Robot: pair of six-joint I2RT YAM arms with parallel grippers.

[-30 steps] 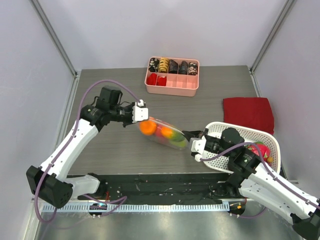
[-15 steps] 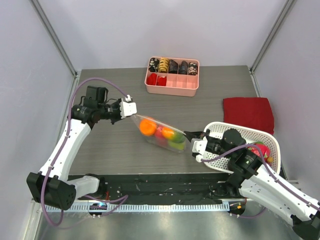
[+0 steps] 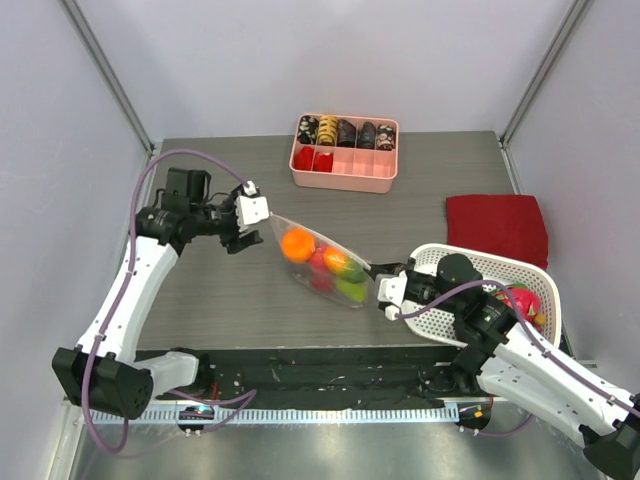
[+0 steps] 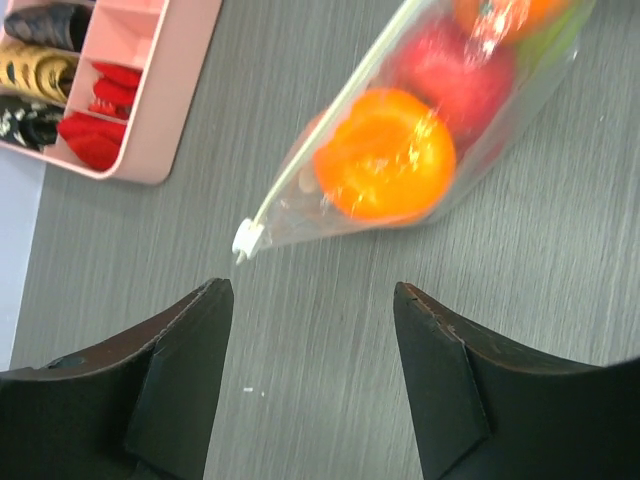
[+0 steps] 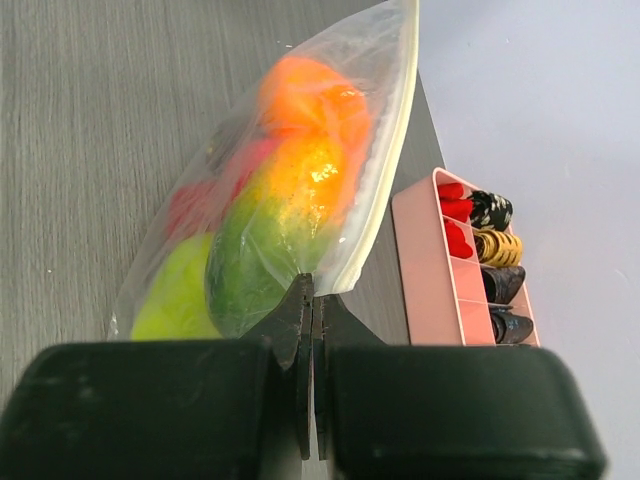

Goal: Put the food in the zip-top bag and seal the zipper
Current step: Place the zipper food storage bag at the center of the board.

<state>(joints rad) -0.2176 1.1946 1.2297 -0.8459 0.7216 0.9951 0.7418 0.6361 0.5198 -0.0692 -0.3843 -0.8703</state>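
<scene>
The zip-top bag (image 3: 322, 268) lies in the middle of the table with the food inside: an orange fruit (image 3: 298, 244), a red apple (image 3: 319, 259) and a green pear (image 3: 351, 290). My left gripper (image 3: 247, 216) stands open just left of the bag's end, touching nothing. In the left wrist view the gripper (image 4: 310, 295) is over bare table, with the zipper (image 4: 330, 125) and its white end tab (image 4: 245, 238) ahead. My right gripper (image 3: 381, 287) is shut on the bag's right corner; the right wrist view shows the gripper (image 5: 313, 285) pinching the plastic by the zipper (image 5: 385, 170) and the pear (image 5: 250, 265).
A pink compartment tray (image 3: 343, 185) with dark, patterned and red rolled-up cloth items stands at the back. A red cloth (image 3: 497, 228) lies at the right. A white perforated basket (image 3: 480, 262) holding more toy fruit sits under my right arm.
My left gripper slid left along the bag's top edge, then opened and let go of its end. The right gripper stays shut on the bag's other corner.
</scene>
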